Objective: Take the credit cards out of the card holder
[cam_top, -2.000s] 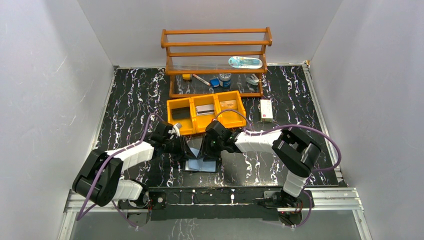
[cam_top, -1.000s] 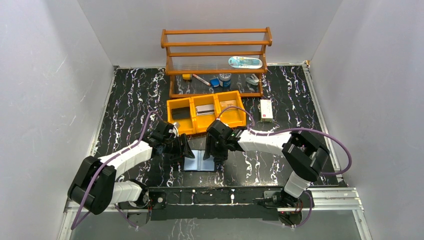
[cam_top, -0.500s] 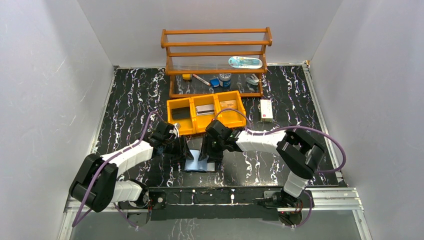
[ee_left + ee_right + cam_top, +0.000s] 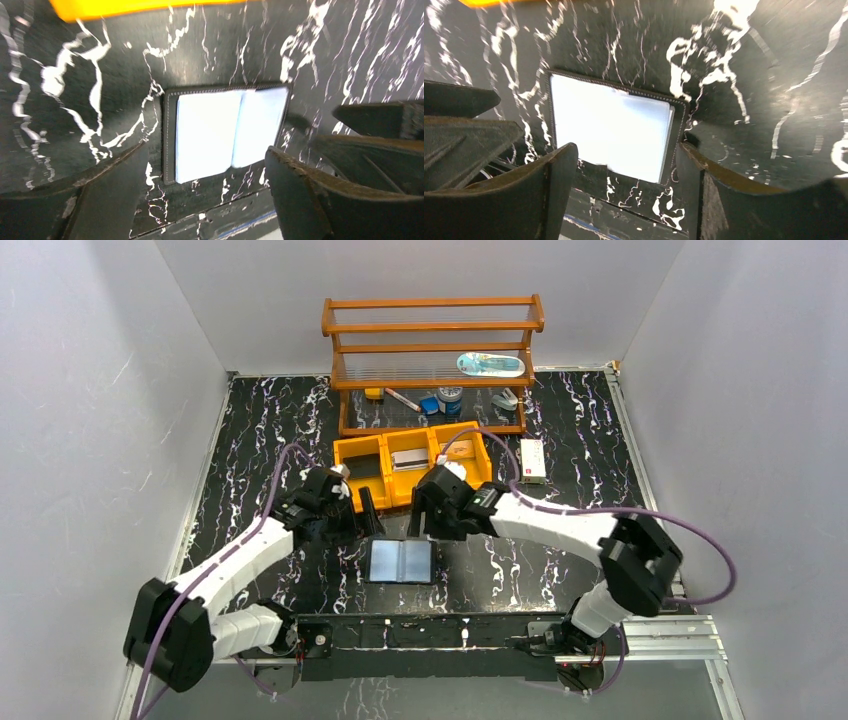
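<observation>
Top view: card holder (image 4: 401, 561) spread open and flat on the table (image 4: 250, 440), pale panels up, just this side of the yellow bin tray (image 4: 341, 454). Left gripper (image 4: 366, 512) and right gripper (image 4: 424, 522) by its far edge, both gaping, holding nothing. In the tray's right compartment, a tan credit card (image 4: 457, 450) (so it looks; too small to be sure).

Left wrist view: holder (image 4: 227, 131) below the wide-open left gripper (image 4: 206, 148), apparently untouched.

Right wrist view: holder (image 4: 611, 127) beneath the equally wide right gripper (image 4: 626, 147). Panels washed out, so cannot tell whether any card stays tucked inside. Probably near done, with only a check of the pockets left.
</observation>
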Available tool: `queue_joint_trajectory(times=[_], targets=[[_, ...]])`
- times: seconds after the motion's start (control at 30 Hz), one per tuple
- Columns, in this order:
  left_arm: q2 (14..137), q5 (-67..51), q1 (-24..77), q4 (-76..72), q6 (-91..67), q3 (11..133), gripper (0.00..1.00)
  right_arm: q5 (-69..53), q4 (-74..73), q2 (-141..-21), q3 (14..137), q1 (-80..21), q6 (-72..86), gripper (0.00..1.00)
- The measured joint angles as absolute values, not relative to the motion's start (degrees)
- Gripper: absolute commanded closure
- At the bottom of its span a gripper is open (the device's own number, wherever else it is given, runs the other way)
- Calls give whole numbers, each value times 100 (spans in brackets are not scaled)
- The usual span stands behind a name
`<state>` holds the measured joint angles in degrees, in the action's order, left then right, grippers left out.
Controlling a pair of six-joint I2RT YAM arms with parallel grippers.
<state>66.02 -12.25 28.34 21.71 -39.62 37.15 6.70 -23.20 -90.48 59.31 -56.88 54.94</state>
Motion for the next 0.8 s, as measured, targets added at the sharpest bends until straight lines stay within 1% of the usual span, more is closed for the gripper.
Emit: queue_joint_trajectory(times=[0.03, 0.07, 0.13, 0.17, 0.4, 0.47, 0.5, 0.57, 0.63, 0.7, 0.73, 0.8], targets=[[6510, -1072, 2836, 2281, -3946, 3835, 3, 836, -2403, -8901, 5972, -5684, 5417, 12], [6386, -849, 2836, 2434, -3924, 4001, 2, 1055, -2488, -8713, 6025, -5673, 5336, 9], [6178, -432, 2834, 2679, -3872, 4246, 2, 1468, -2615, -8368, 6134, -5625, 5144, 3], [6075, -176, 2834, 2842, -3850, 4388, 2, 1671, -2672, -8224, 6180, -5586, 5030, 2], [5446, 1938, 2834, 3763, -3538, 5280, 2, 3114, -2888, -7524, 6252, -5103, 4056, 2], [5212, 2626, 2783, 3903, -3173, 5509, 2, 3640, -2834, -7137, 6252, -4694, 3516, 2], [5214, 2788, 2681, 3959, -2980, 5623, 2, 3736, -2775, -6947, 6252, -4434, 3253, 2], [5551, 2596, 1844, 4036, -2545, 6084, 2, 3387, -2464, -6639, 6252, -3583, 2663, 2], [5819, 2434, 1435, 4032, -2471, 6320, 2, 3039, -2373, -6587, 6366, -3009, 2215, 2], [5824, 2486, 1433, 4045, -2611, 6455, 2, 2639, -2215, -6549, 6469, -3002, 1828, 2], [5743, 2700, 1433, 4036, -2770, 6593, 2, 2587, -2200, -6372, 6539, -3011, 1767, 2], [5677, 2845, 1433, 4047, -2768, 6635, 2, 2399, -2198, -6379, 6661, -3011, 1669, 2]])
